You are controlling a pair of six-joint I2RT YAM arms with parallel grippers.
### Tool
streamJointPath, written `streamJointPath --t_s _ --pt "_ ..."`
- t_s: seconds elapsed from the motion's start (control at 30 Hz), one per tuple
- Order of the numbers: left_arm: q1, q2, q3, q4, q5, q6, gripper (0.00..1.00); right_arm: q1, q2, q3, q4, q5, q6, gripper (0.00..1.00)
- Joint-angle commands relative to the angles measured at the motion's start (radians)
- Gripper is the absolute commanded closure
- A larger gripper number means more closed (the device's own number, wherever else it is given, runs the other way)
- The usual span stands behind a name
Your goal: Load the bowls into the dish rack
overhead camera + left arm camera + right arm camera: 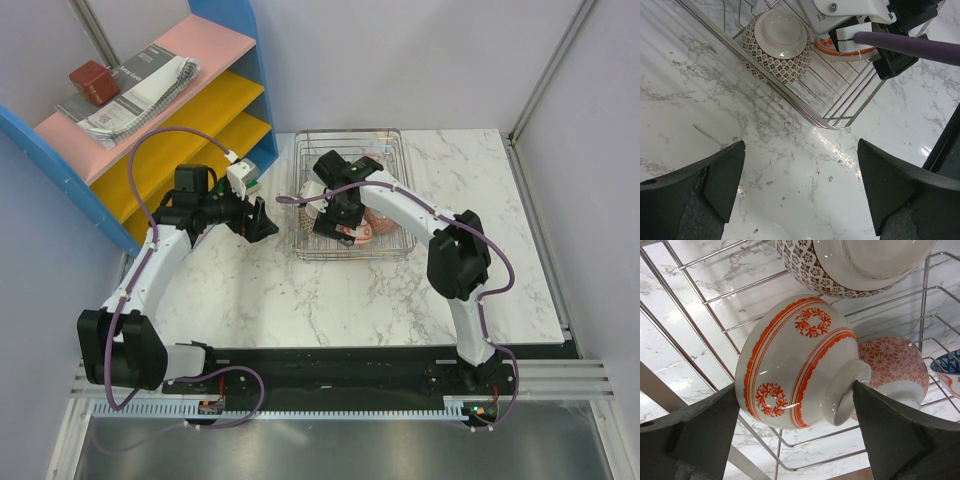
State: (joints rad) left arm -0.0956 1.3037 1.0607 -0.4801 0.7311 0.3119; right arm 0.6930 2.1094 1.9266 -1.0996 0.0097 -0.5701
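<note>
Marble-veined white tabletop (400, 290) between grey walls (420, 60), blue-framed shelf (170, 110) upper left; left gripper (800, 150) gapes empty, right gripper (795, 387) spread wide astride orange-banded bowl (805, 325) in dish rack (352, 132)

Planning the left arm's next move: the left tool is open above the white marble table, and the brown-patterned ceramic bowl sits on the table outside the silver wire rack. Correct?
No: the brown-patterned ceramic bowl lies inside the silver wire rack, close to its wall, as the left wrist view shows. The left tool is open above the white marble table.
</note>
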Motion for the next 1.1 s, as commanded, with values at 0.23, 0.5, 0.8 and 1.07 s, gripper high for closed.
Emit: streamJointPath --t_s 0.23,0.5,0.8,1.07 --pt "0.007 -0.015 0.012 0.017 -0.012 0.038 0.00 -0.003 0.021 0.014 -0.062 -0.089 -0.002 0.02" --pt "0.008 -0.017 0.008 0.011 -0.013 0.044 0.00 -0.003 0.021 0.022 -0.060 -0.045 -0.013 0.02" --pt "0.008 -0.011 0.007 0.011 -0.012 0.047 0.00 -0.001 0.029 0.020 -0.117 0.013 -0.115 0.02" --pt "0.008 -0.009 0.005 0.005 -0.012 0.049 0.00 -0.003 0.075 0.054 -0.169 0.075 -0.166 0.02"
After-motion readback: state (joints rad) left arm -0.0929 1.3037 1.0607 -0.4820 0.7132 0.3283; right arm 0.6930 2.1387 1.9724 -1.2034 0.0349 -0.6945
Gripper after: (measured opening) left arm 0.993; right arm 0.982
